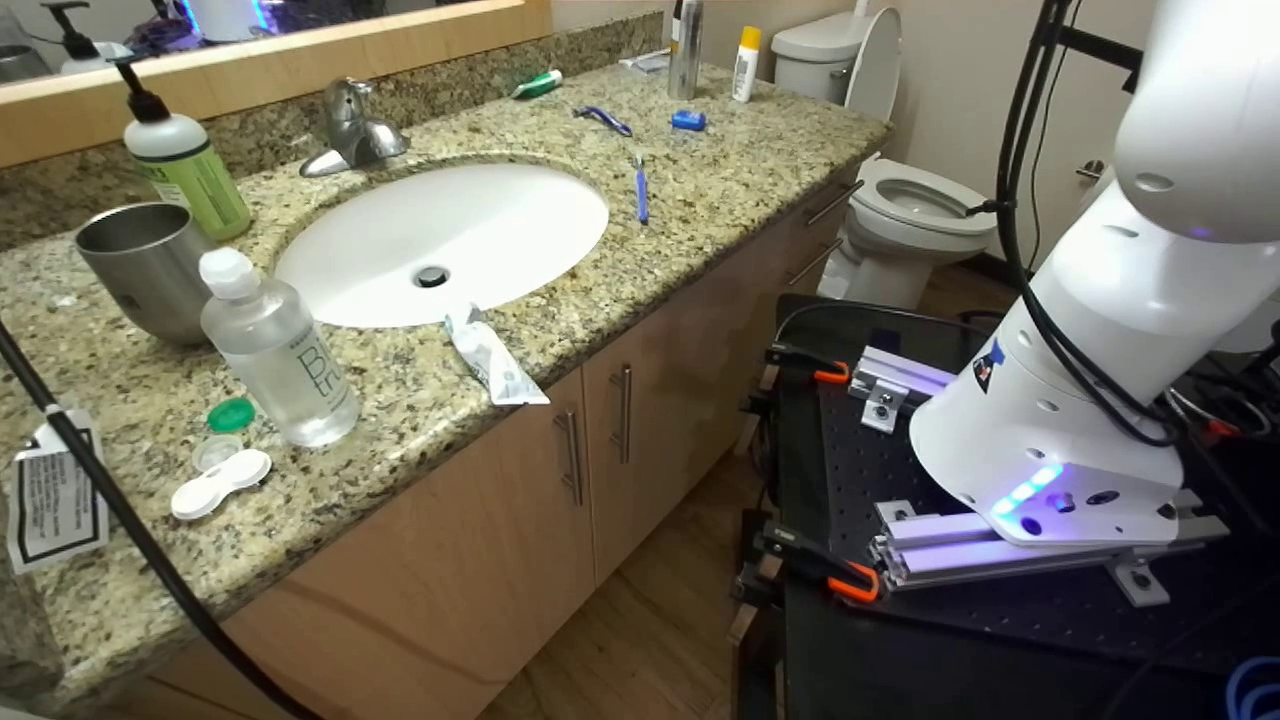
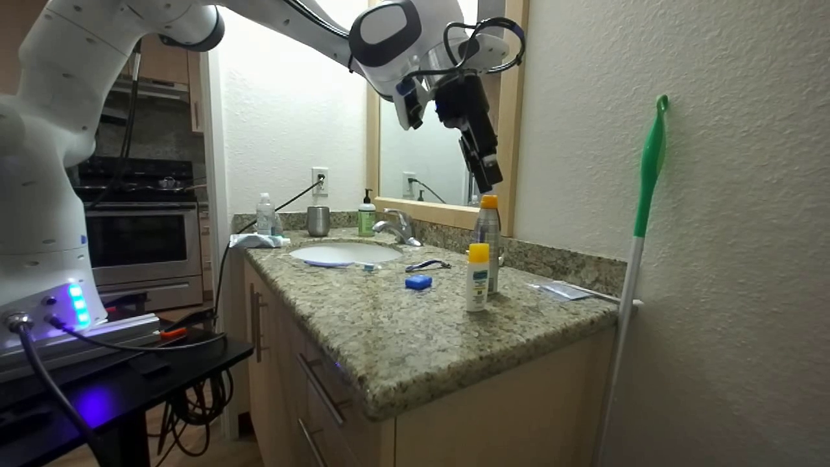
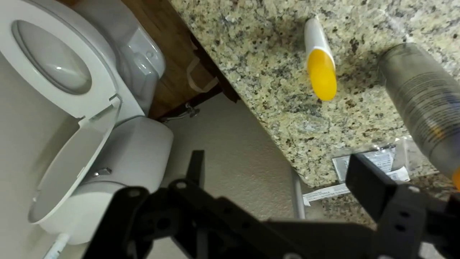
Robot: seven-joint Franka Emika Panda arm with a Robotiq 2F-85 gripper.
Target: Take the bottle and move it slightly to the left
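The bottle (image 2: 476,285) is small, slim and white with a yellow cap. It stands upright on the granite counter near its far end, also seen in an exterior view (image 1: 745,68). In the wrist view the bottle (image 3: 319,59) is at the upper right, ahead of the fingers and apart from them. My gripper (image 3: 282,171) is open with nothing between its fingers. In an exterior view my gripper (image 2: 486,172) hangs above the counter, higher than the bottle, close over the orange cap of a grey spray can.
The grey spray can (image 2: 487,227) stands right beside the bottle, also large in the wrist view (image 3: 427,104). A blue floss box (image 2: 418,282), a razor (image 2: 428,265) and flat packets (image 2: 564,290) lie nearby. The mirror (image 2: 421,155) and backsplash border the counter; a toilet (image 3: 107,108) stands beyond its end.
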